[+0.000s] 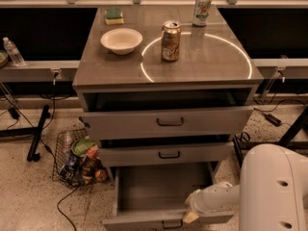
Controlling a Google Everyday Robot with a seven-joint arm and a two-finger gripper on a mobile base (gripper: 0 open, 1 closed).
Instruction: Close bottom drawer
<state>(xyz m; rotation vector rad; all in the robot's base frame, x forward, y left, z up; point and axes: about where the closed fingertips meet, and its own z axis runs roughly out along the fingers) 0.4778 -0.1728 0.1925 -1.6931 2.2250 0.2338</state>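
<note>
The bottom drawer point(159, 186) is pulled far out at the foot of the grey cabinet. Its grey box interior is open to view and its narrow front point(144, 221) with a small dark bar handle point(172, 224) lies at the lower edge of the view. My gripper point(191, 217) comes in from the right on a white arm and sits against the right part of the drawer front, beside the handle. The top drawer point(168, 121) and the middle drawer point(166, 154) each stand slightly open.
On the cabinet top stand a white bowl point(121, 40), a can point(170, 41), a second can point(202, 8) and a sponge point(114, 16). A wire basket of packets point(77, 158) sits on the floor at the left. My white arm body point(274, 186) fills the lower right.
</note>
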